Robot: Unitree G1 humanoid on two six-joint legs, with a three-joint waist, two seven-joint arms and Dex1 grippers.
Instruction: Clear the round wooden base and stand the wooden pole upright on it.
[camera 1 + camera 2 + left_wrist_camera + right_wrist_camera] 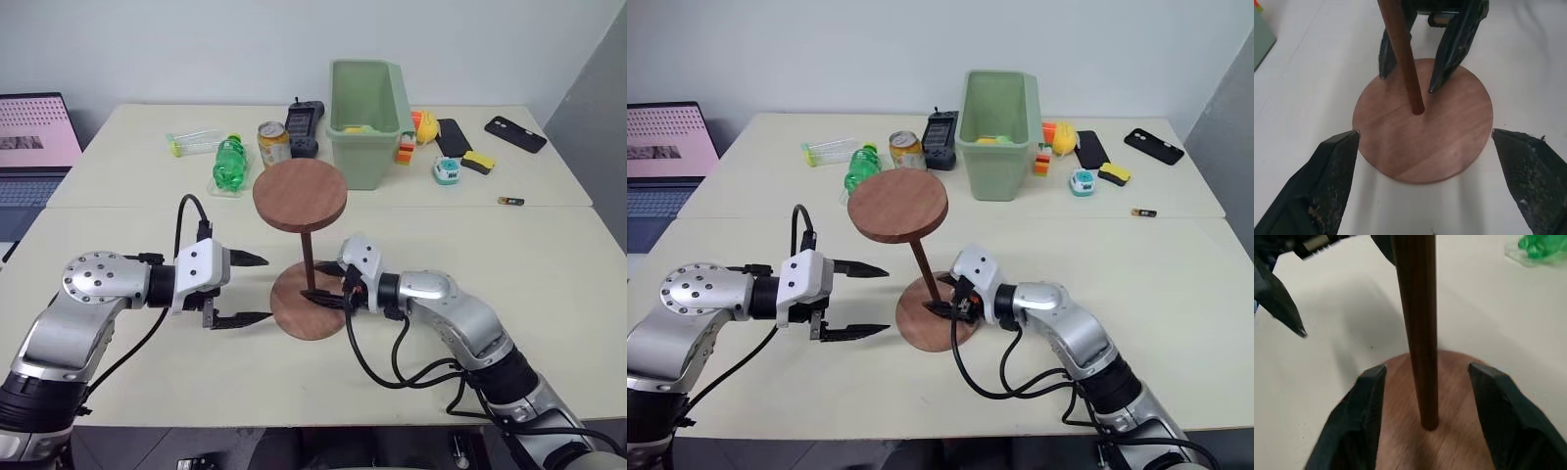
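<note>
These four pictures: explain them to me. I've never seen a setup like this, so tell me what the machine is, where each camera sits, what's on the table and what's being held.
This is a humanoid robot with two arms, each ending in a two-fingered black gripper. Two pictures come from its head, looking down over the arms; the other two come from cameras on its wrists, looking along the fingers.

On the table, the wooden pole stands in the middle of the round wooden base, its own disc on top. The right gripper is open, a finger on either side of the pole without touching it. The left gripper is open beside the base, holding nothing.

Farther back lie a green bin, a green bottle, a can and a black phone.
</note>
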